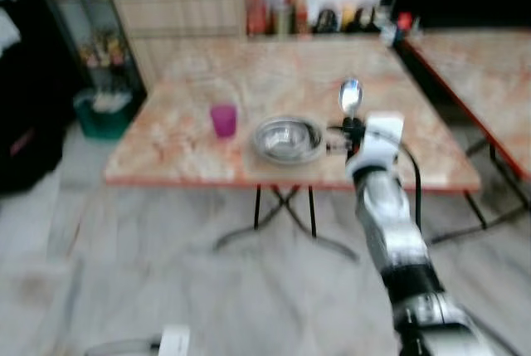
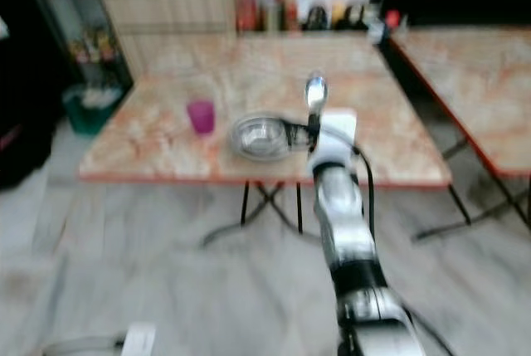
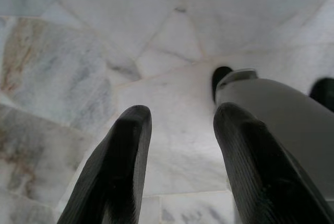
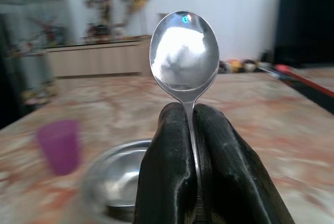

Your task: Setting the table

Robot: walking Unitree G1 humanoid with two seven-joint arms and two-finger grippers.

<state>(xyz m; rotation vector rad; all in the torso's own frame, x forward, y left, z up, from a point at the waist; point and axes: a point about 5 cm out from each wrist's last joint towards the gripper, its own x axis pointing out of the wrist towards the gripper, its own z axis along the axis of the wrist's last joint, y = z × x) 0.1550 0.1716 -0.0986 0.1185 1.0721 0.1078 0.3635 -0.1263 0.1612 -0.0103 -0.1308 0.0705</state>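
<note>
My right gripper (image 1: 353, 128) is shut on a metal spoon (image 1: 350, 96), held upright with its bowl (image 4: 183, 51) above the black fingers (image 4: 172, 172). It hovers just before the near edge of a marble-patterned table (image 1: 199, 157). On that table a steel bowl (image 1: 287, 138) sits just left of the spoon, and a purple cup (image 1: 223, 119) stands further left. The bowl (image 4: 112, 177) and the cup (image 4: 60, 145) lie beyond the spoon in the right wrist view. My left gripper (image 3: 180, 125) hangs open over the marble floor.
A second table (image 1: 477, 65) stands to the right with a gap between the two. Bottles and jars (image 1: 278, 3) line the far end by a wooden cabinet. A dark shelf unit (image 1: 83, 32) and a green bin (image 1: 104, 115) stand at the left. The head views are blurred.
</note>
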